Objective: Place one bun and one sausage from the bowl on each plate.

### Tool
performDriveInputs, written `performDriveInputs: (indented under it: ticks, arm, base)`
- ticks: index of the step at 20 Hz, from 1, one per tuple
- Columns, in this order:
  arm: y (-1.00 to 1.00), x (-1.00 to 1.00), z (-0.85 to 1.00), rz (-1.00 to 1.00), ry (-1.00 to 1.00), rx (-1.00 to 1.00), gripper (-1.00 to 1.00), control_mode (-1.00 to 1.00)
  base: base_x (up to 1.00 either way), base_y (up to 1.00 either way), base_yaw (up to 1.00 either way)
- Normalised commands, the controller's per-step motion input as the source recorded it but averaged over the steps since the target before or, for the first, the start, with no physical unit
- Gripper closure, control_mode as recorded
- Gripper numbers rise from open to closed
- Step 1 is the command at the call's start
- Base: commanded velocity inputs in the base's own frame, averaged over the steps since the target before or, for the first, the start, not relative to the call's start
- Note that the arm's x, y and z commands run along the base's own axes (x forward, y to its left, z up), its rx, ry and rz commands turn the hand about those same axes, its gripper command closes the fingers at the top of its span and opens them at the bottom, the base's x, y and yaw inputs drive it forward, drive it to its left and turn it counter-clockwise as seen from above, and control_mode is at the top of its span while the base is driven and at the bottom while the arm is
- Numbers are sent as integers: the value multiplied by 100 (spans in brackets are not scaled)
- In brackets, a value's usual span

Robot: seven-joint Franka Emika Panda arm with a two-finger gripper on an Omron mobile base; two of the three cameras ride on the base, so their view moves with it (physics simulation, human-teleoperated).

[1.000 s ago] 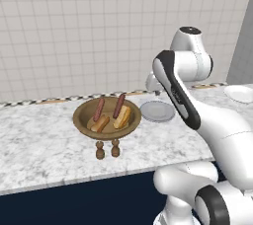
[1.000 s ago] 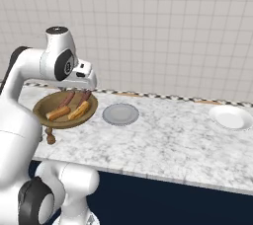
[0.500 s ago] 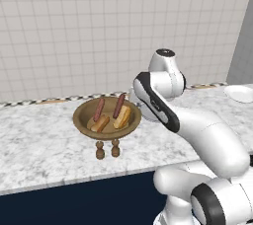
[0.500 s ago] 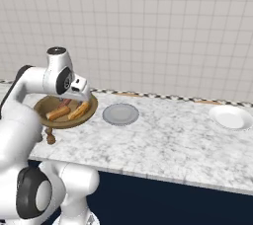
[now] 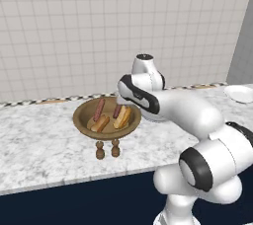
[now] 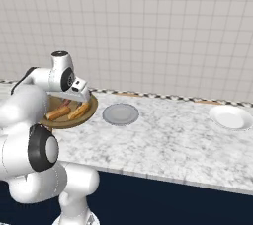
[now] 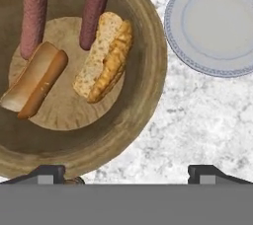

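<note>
The brown bowl point(image 7: 148, 71) sits on the marble counter point(image 6: 173, 140). It holds four things. Two buns lie in the middle of it, side by side. One bun point(image 7: 106, 56) is close to the bowl's wall on the side of the grey plate. The other bun point(image 7: 34, 78) lies apart from it, on the far side. Two sausages lie in the bowl too. One sausage point(image 7: 96, 4) touches the end of the first bun. The other sausage point(image 7: 33, 12) lies just beside the end of the second bun.

The grey plate point(image 7: 217, 21) is just beside the bowl on the counter and has nothing on it. The white plate point(image 6: 231, 117) is well apart from them, far along the counter, and it has nothing on it either.

Two small brown shakers point(image 5: 107, 148) stand upright close together near the front of the bowl.

The gripper point(image 7: 126, 173) hangs above the bowl's rim and the counter between bowl and grey plate. Its two tips are spread wide apart and hold nothing.
</note>
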Motion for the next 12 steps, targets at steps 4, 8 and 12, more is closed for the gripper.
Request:
performDriveInputs:
  ticks: [4, 8, 12]
  arm:
    - [4, 14, -33, -1, 3, 0, -100, -100]
    - [20, 25, -40, -3, 2, -3, -100, -100]
    - [6, 37, -51, -1, 4, -1, -100, -100]
  base:
    - [0, 0, 0]
    - [0, 0, 0]
    - [0, 0, 0]
